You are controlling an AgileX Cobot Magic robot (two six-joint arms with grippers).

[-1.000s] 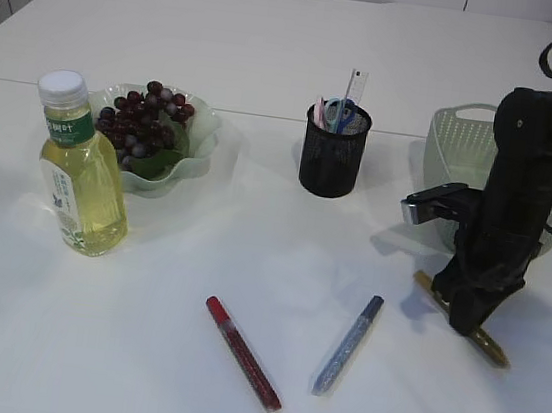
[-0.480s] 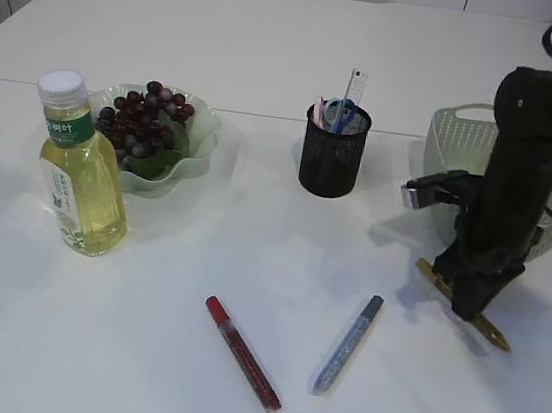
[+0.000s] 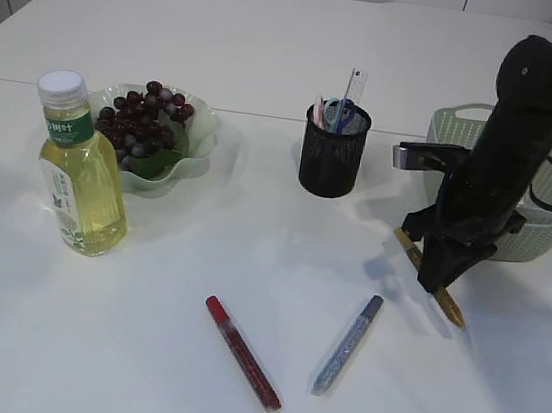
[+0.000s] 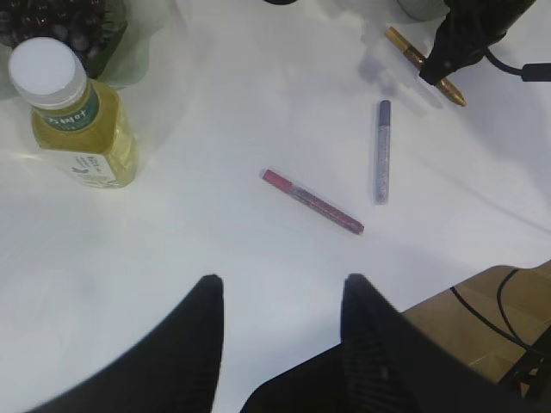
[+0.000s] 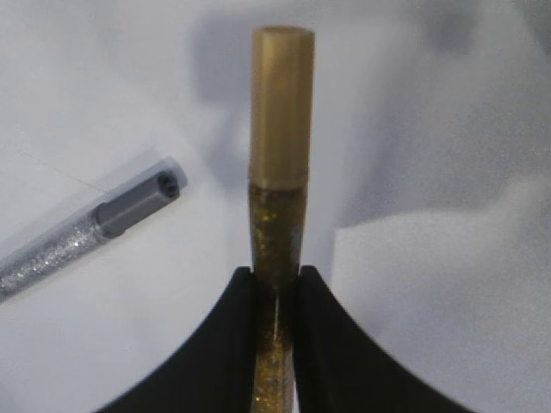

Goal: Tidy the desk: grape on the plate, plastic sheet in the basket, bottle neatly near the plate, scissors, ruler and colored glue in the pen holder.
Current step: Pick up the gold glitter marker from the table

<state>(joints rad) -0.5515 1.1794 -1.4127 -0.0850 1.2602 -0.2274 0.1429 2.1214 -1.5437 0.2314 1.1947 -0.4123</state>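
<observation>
Far left: bottle upright, just beside the plate holding the grapes; both look settled, no risk unless an arm sweeps past. Left gripper seen only in its own wrist view, raised over the near table edge, jaws parted about halfway, nothing between them. Centre, on the table: red glue pen and silver glue pen, lying apart from each other, both not yet collected. Behind them the pen holder, already crowded with scissors and ruler standing in it. Right: right gripper clamped narrowly on the gold glue pen, pads pinching the glittered barrel, capped end projecting ahead of the fingers. Pen appears lifted clear of the table, slanted, though contact at its lower tip cannot be ruled out from the exterior view. Basket sits behind the arm; contents not visible. Risks as judged: grip sits near the middle of a smooth round barrel, so the pen may pivot or slide out in transit; long overhang could catch the holder rim or jam against the ruler and scissors on insertion, tipping the light mesh holder; a drop near the silver pen would scatter both.
</observation>
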